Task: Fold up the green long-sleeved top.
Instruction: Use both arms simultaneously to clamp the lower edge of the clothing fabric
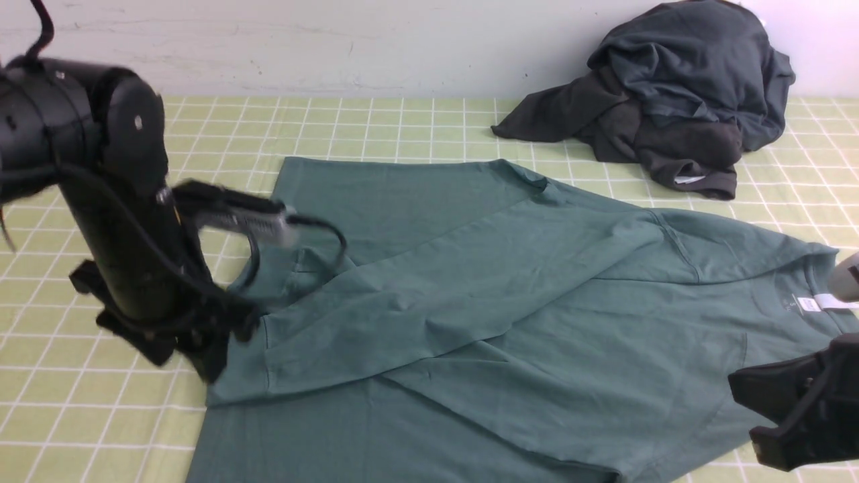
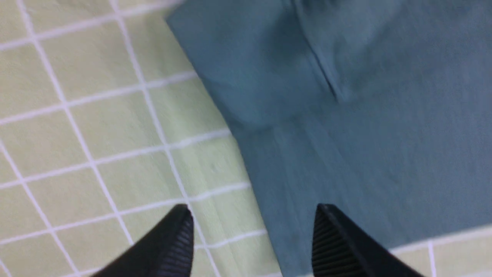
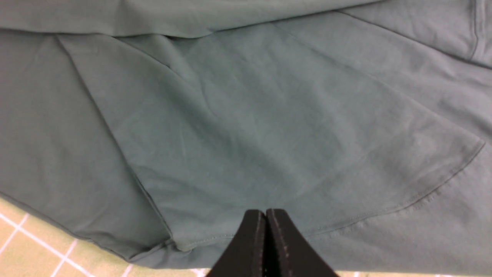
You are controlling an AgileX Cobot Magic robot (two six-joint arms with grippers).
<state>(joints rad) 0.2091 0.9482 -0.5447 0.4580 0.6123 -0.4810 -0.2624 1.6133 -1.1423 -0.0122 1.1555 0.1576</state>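
Note:
The green long-sleeved top (image 1: 510,302) lies spread on the checked cloth, its neck and white label (image 1: 812,303) at the right. One sleeve (image 1: 376,322) is folded across the body toward the left. My left gripper (image 1: 201,349) hangs over the top's left edge. In the left wrist view it (image 2: 251,209) stands open and empty, one finger over the green top (image 2: 346,134) and the other over the checked cloth. My right gripper (image 1: 792,409) is at the lower right. It (image 3: 266,211) is shut above a hem of the green top (image 3: 250,127), with no fabric showing between its jaws.
A heap of dark charcoal-grey garments (image 1: 678,94) lies at the back right against the wall. The yellow-green checked tablecloth (image 1: 80,416) shows bare to the left of the top and along the back.

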